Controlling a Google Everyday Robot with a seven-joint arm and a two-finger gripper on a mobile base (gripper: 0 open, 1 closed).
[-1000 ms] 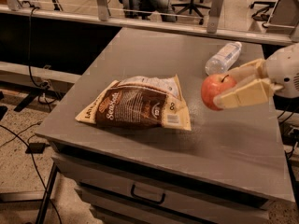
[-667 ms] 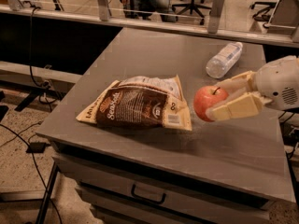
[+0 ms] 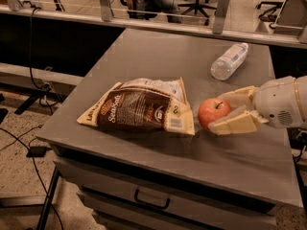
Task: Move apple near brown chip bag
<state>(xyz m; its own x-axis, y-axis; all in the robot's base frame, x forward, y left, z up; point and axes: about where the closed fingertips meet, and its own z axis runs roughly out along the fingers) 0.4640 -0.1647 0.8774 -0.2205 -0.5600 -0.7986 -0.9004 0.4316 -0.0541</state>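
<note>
The apple (image 3: 213, 112) is small, round and red-orange with a short dark stem. It sits low over the grey table (image 3: 158, 56), just right of the brown chip bag (image 3: 139, 110). The bag lies flat with a dark brown front, cream edges and white script. My gripper (image 3: 223, 113) comes in from the right, its cream fingers (image 3: 235, 124) opening on both sides of the apple. I cannot tell whether the apple touches the tabletop.
A clear plastic water bottle (image 3: 229, 61) lies on its side at the back right of the table. The table has a drawer with a dark handle (image 3: 151, 200) at the front. Cables run across the floor on the left.
My gripper has lowered the apple just beside the right end of the chip bag.
</note>
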